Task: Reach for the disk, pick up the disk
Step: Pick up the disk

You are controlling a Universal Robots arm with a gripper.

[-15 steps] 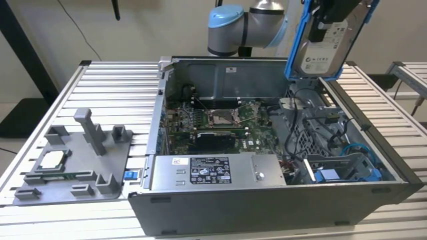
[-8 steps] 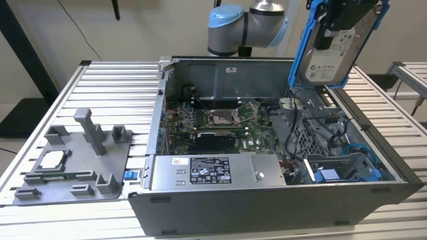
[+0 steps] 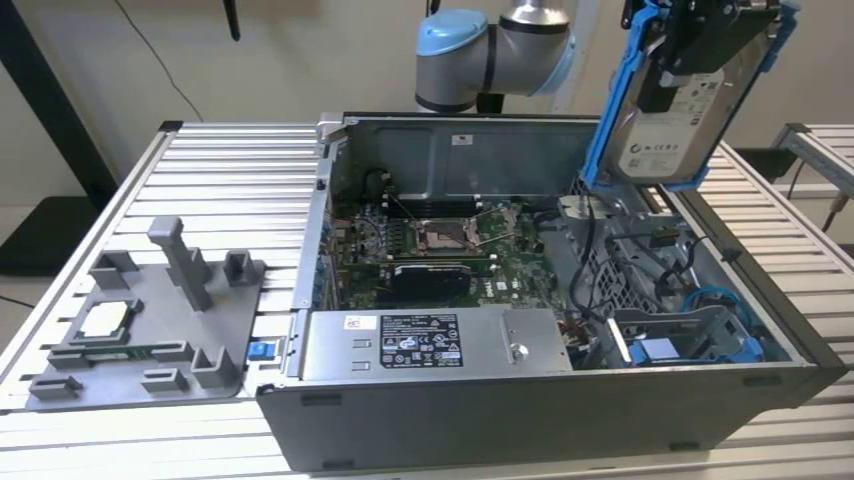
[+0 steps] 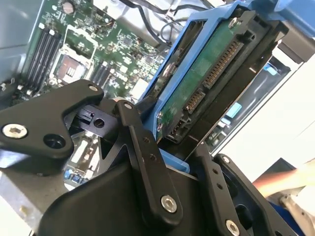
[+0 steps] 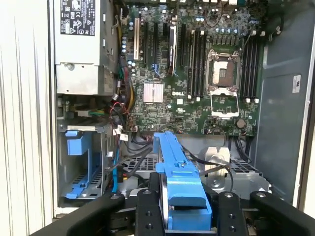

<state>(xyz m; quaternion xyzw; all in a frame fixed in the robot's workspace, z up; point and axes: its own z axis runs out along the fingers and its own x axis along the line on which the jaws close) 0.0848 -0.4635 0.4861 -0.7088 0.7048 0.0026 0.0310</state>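
Observation:
The disk [image 3: 671, 150], a silver-grey drive with a white label in a bright blue bracket, hangs upright in the air above the case's far right corner in the exterior view. My gripper [image 3: 697, 50] is shut on it from above, its black fingers clamping the two flat faces. The second wrist view shows the disk's green circuit-board side [image 4: 206, 73] and its connector between the black fingers [image 4: 147, 162]. The blue bracket edge [image 5: 178, 179] runs between the finger links in the first wrist view, over the open case.
The open computer case [image 3: 534, 410] lies on a slatted metal table [image 3: 227, 170], with the motherboard [image 3: 441, 235], power supply [image 3: 427, 340] and a blue drive bay [image 3: 694, 340] inside. A grey fixture [image 3: 147, 320] with a small square chip [image 3: 107, 318] sits at the exterior view's left.

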